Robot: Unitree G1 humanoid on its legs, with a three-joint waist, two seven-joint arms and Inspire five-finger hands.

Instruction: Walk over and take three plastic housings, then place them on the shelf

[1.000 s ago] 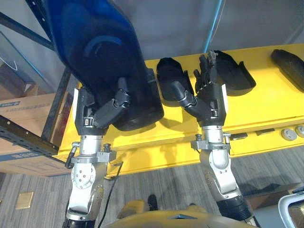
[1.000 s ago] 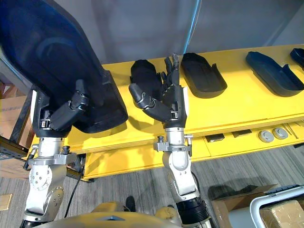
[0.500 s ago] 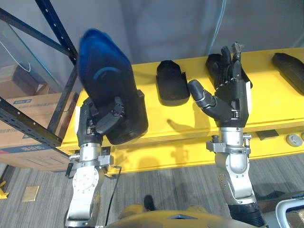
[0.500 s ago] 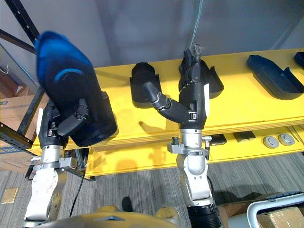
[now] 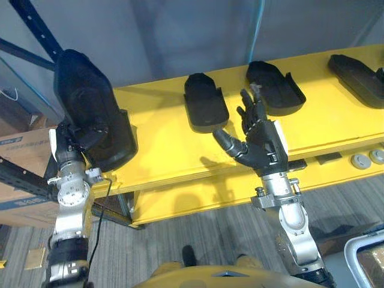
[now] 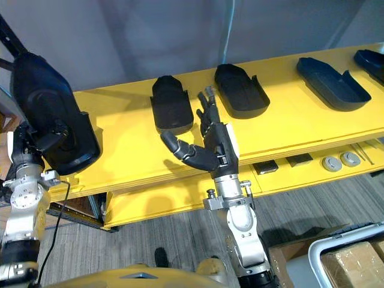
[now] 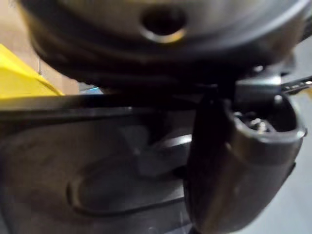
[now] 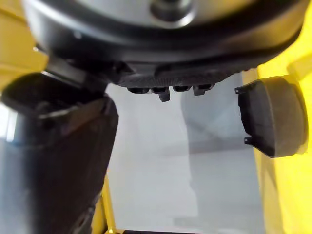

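My left hand [image 5: 81, 139] is shut on a large black plastic housing [image 5: 90, 114], held upright over the left end of the yellow table [image 5: 162, 150]; its thumb [image 7: 234, 161] presses the housing's face [image 7: 97, 175]. My right hand [image 5: 258, 141] hovers open above the table's front edge, fingers straight, holding nothing. Just past it lie two more black housings, one [image 5: 204, 102] left of the fingertips and one [image 5: 275, 88] to the right. The housing [image 8: 270, 117] also shows past the right hand's fingers. A further housing [image 5: 357, 72] lies at the far right.
A dark metal shelf frame [image 5: 27, 36] stands left of the table, with a cardboard box [image 5: 21, 150] below it. Round parts [image 5: 367, 159] sit on the table's lower level at right. A grey bin [image 5: 363, 264] with a box stands on the floor at lower right.
The camera has shifted. My left hand with the housing has swung out to the left and away. My right hand has dropped lower, toward the table's front edge.
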